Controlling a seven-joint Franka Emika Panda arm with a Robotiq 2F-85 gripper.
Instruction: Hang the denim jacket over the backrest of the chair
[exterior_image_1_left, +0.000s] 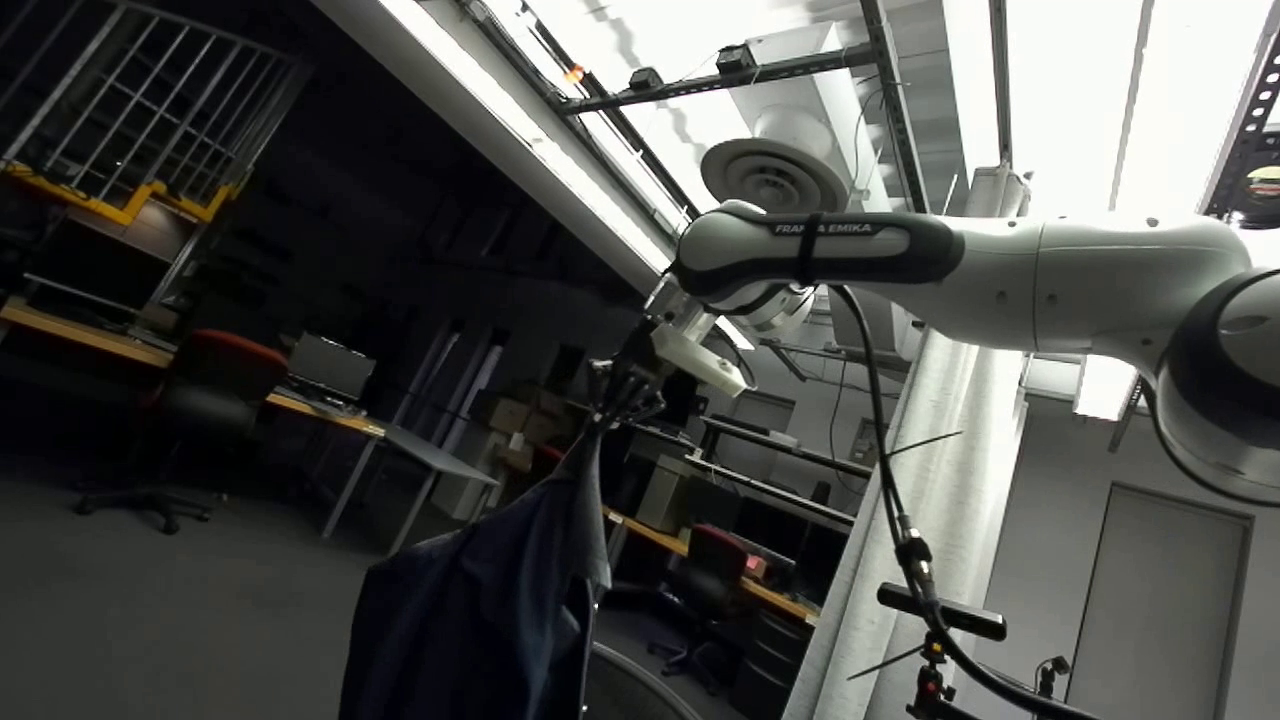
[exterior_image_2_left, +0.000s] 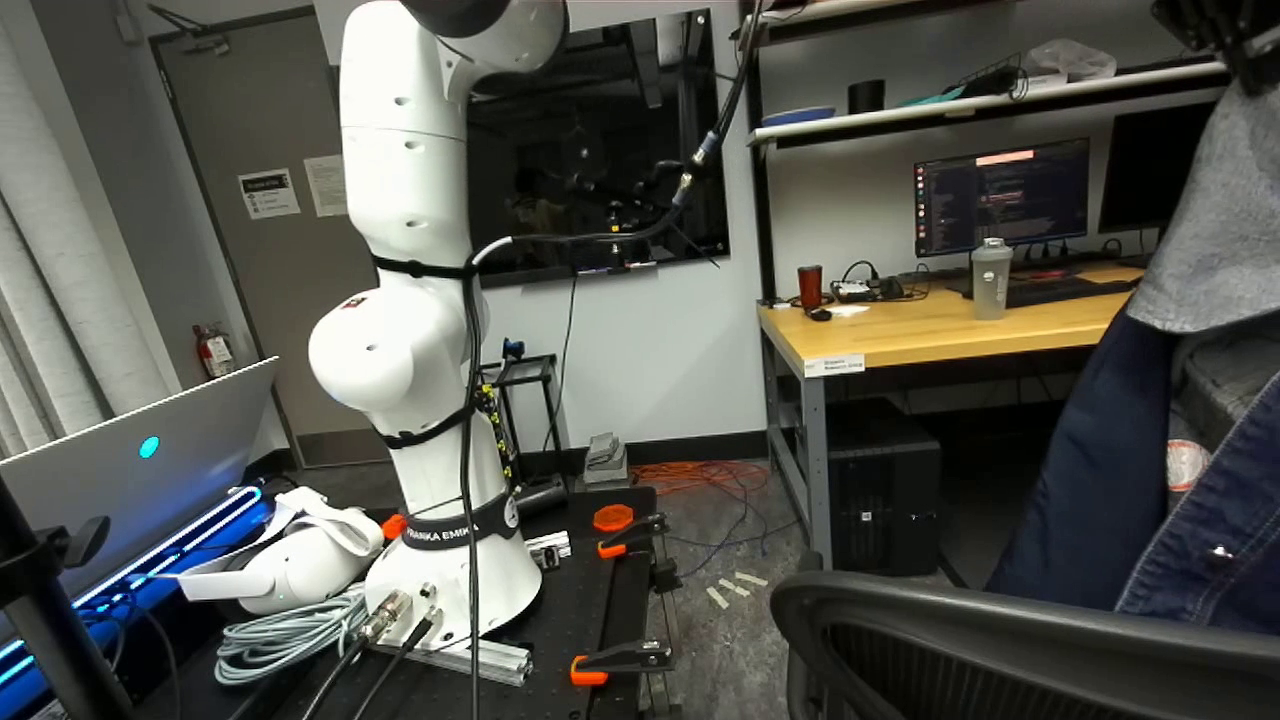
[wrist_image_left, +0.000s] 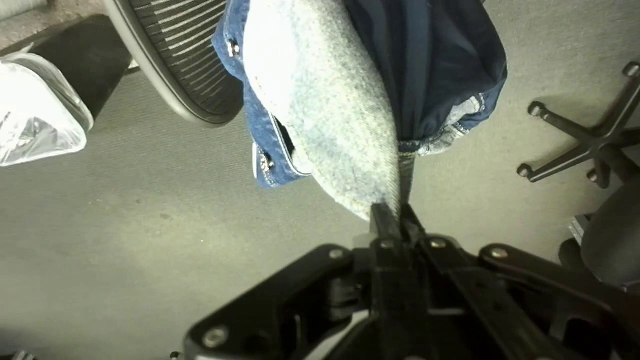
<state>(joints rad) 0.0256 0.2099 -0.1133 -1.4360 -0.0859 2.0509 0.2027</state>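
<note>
The denim jacket (exterior_image_1_left: 470, 610) hangs limp from my gripper (exterior_image_1_left: 600, 418). In the wrist view the gripper (wrist_image_left: 397, 215) is shut on the jacket's pale grey collar (wrist_image_left: 335, 100), with its fingertips pinching the edge. Dark navy cloth and metal buttons hang below. The chair's backrest (wrist_image_left: 170, 85) shows at the upper left there, partly covered by the jacket. In an exterior view the jacket (exterior_image_2_left: 1080, 480) hangs beyond the backrest's rounded top rim (exterior_image_2_left: 1000, 612), which hides its lower part. Whether cloth touches the rim I cannot tell. Only a curved piece of the chair (exterior_image_1_left: 645, 680) shows beside the jacket.
A wooden desk (exterior_image_2_left: 900, 330) with a bottle (exterior_image_2_left: 991, 280) and monitors stands behind the chair. In the wrist view a bin with a white bag (wrist_image_left: 40, 115) lies left, and another chair's wheeled base (wrist_image_left: 595, 142) right. A camera on a stand (exterior_image_1_left: 940, 610) is near the arm.
</note>
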